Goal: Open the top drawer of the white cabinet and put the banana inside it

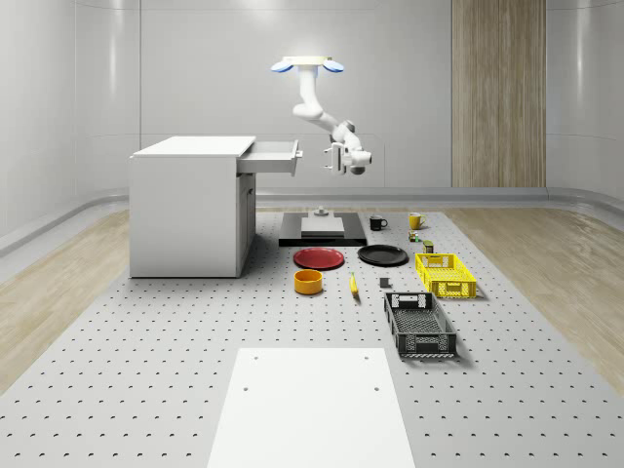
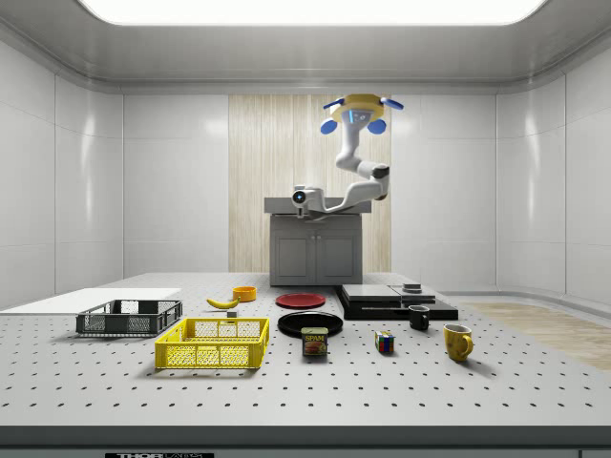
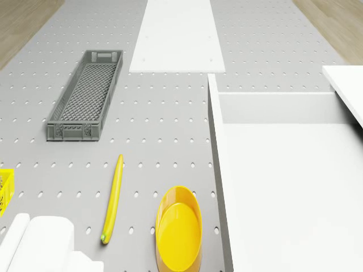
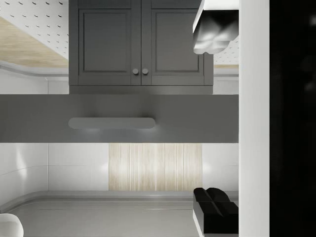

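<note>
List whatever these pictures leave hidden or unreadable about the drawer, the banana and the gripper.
- Top drawer: pulled out, but its rear interior lies under the white cabinet top in the drone view.
- Banana: too small in the whole-scene view to judge its curve; the yellow crate does not screen it in the side view.
- Gripper: just off the drawer front under the hovering drone; finger spacing unreadable.
</note>
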{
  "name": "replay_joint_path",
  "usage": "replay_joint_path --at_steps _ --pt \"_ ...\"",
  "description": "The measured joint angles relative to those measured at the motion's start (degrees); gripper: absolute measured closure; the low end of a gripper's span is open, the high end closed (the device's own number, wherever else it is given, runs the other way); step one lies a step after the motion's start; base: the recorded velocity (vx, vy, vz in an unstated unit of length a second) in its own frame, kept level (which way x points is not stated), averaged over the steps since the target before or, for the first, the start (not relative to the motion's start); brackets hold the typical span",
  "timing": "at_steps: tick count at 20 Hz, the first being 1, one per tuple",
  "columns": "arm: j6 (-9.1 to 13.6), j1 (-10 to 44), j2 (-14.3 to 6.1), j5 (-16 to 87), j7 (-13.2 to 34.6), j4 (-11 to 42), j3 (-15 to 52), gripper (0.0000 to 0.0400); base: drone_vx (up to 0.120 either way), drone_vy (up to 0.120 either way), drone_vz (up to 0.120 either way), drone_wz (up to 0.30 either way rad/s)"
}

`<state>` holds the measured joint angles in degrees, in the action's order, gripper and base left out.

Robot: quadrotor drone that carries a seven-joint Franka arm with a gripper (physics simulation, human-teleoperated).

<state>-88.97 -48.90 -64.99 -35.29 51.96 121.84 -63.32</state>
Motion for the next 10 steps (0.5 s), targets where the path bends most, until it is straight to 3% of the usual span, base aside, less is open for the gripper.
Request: replay_joint_path --at_steps 5,6,8,10 --pt "-0.7 -0.7 -1.3 1.0 0.9 0.1 0.2 0.0 0.12 0.12 0.0 0.0" --pt "-1.7 -1.4 -3.5 -2.1 0.8 1.0 -1.4 0.0 0.12 0.12 0.0 0.0" --pt "-8.4 -1.4 -10.2 -14.4 -4.2 9.6 -4.8 0.0 0.12 0.12 0.0 0.0" --pt "-13.2 -1.8 -15.9 -26.6 -11.1 17.1 -7.5 0.0 0.12 0.12 0.0 0.0"
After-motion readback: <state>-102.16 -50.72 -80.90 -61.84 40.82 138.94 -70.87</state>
